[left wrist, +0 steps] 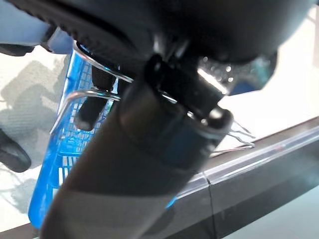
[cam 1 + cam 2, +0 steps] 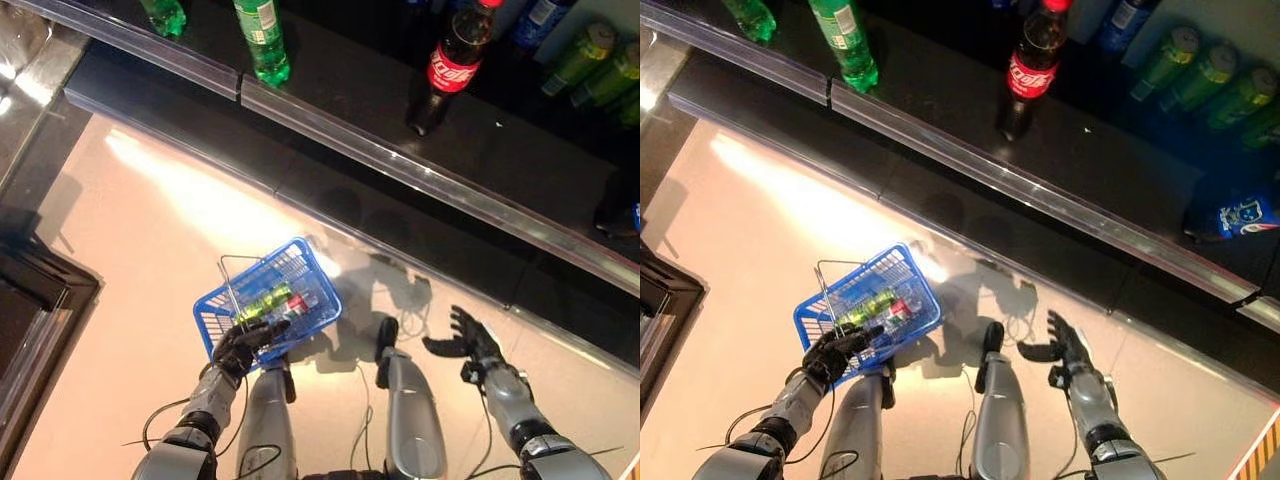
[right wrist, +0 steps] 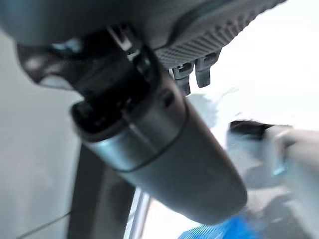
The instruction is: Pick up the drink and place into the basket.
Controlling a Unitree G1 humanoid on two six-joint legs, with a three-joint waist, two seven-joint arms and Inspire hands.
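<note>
not done yet: a drink (image 2: 268,300) lies in our blue basket (image 2: 305,255), left hand (image 2: 243,345) curled on its handle, right hand (image 2: 470,338) open and empty.

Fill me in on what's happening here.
The robot's left hand is curled round the wire handle of a blue basket, holding it above the floor. A drink bottle already lies inside the basket. The right hand is open and holds nothing, out to the side. On the dark shelf ahead stand a cola bottle and a green bottle.
</note>
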